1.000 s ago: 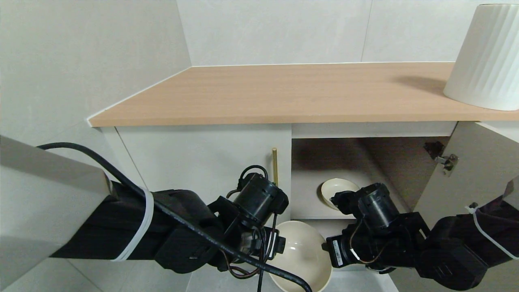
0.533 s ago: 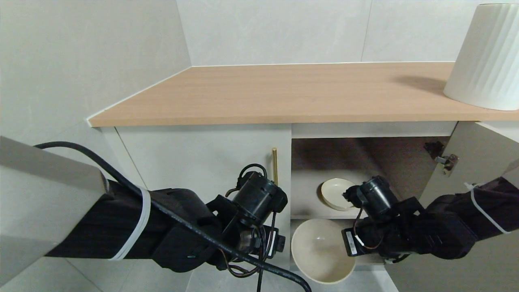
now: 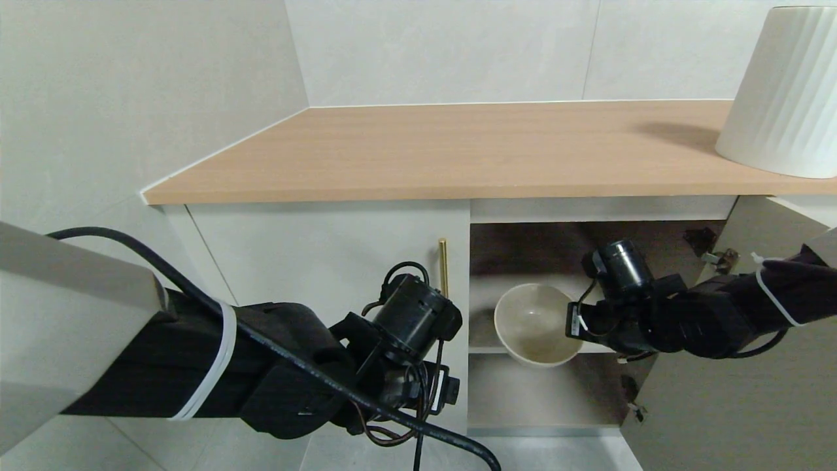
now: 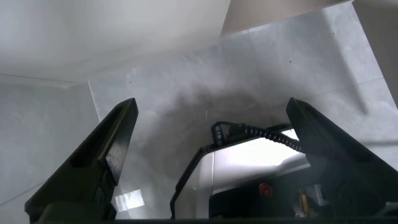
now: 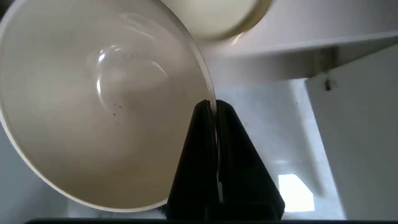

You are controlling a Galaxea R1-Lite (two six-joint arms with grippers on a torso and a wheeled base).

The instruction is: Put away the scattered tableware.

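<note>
The right gripper (image 5: 215, 118) is pinched tight on the rim of the big cream bowl (image 3: 533, 322). It holds the bowl roughly upright in the open half of the cupboard (image 3: 588, 208), at the front of the middle shelf (image 3: 480, 330). I cannot tell if the bowl touches the shelf. A small cream dish (image 5: 217, 15) lies on that shelf, behind the bowl. The left gripper (image 4: 211, 155) hangs low in front of the cupboard's shut door (image 3: 314, 275), near the gold handle (image 3: 443, 268). Its fingers are spread wide with nothing in them. A white ribbed shade (image 3: 781, 91) stands on top of the cupboard.
</note>
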